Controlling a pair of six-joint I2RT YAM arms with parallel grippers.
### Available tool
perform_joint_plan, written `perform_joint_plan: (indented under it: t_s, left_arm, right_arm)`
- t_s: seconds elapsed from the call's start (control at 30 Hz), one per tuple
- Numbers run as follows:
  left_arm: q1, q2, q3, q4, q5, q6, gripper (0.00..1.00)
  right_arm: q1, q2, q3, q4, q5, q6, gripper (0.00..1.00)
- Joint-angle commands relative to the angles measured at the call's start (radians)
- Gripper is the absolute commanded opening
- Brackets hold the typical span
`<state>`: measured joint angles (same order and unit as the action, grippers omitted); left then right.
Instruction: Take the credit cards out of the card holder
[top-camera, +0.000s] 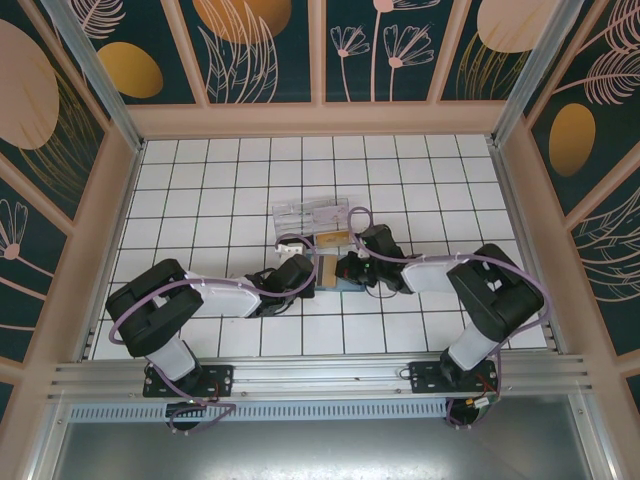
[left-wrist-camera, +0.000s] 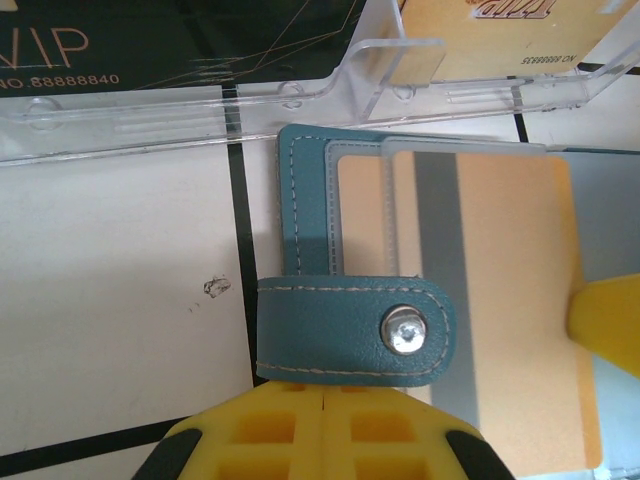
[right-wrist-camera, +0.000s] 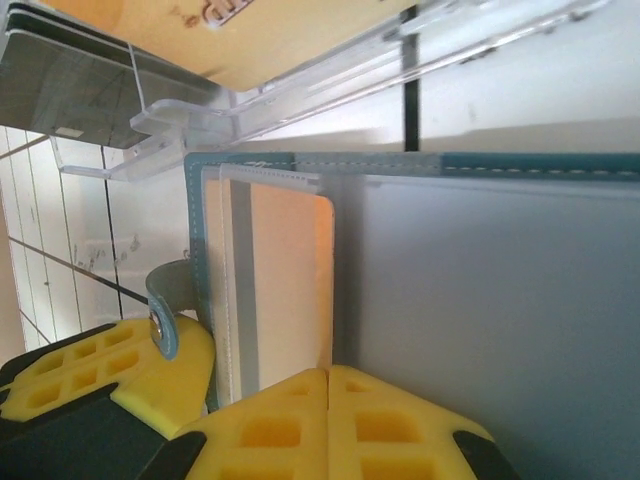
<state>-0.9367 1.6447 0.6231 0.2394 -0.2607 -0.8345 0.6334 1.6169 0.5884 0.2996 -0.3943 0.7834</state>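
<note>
**Closed fingers (left-wrist-camera: 250, 440) at both ends of the open card holder (left-wrist-camera: 305, 200)**

Yellow and pressed flat together, the left end effector (left-wrist-camera: 322, 400) has its tips at the lower edge of the holder's teal strap (left-wrist-camera: 330, 335). A metal snap stud (left-wrist-camera: 405, 328) sits near the strap's rounded end. The frames do not settle whether the strap is pinched or merely lies over the tips.

The right end effector (right-wrist-camera: 330, 385) is likewise closed, with no gap at its seam. It sits where the long edge of an orange card (right-wrist-camera: 290, 290) meets the holder's greyish-blue inner panel (right-wrist-camera: 480, 300). Whether it grips that card I cannot tell. From the left wrist, one of its yellow fingers (left-wrist-camera: 612, 320) touches the card's right end, and the card shows a grey stripe across it.

The card holder lies opened flat near the middle of the white tiled tabletop (top-camera: 200, 180), between the two end effectors. The orange card is still partly tucked in its pocket. Just beyond the holder stands a clear plastic box (left-wrist-camera: 200, 100) holding a black card (left-wrist-camera: 150, 40) and a gold card (left-wrist-camera: 500, 40).
</note>
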Motion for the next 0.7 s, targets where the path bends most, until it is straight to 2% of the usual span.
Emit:
perform_joint_plan:
  t_s: [0.0, 0.43, 0.6, 0.67]
  left_arm:
    - [-0.001, 0.040, -0.002, -0.058, 0.052, -0.006, 0.00]
    - [-0.001, 0.049, 0.000, -0.058, 0.057, -0.011, 0.00]
    - [-0.002, 0.047, 0.000, -0.059, 0.058, -0.011, 0.00]
    - [-0.001, 0.046, -0.003, -0.057, 0.058, -0.010, 0.00]
  right_arm:
    - [-0.022, -0.042, -0.045, -0.005, 0.014, -0.012, 0.07]
    - [-0.060, -0.099, -0.097, -0.003, 0.011, -0.017, 0.07]
    - [-0.081, -0.079, -0.100, 0.023, -0.031, -0.028, 0.07]
    - [-0.119, -0.068, -0.090, 0.022, -0.068, -0.052, 0.08]
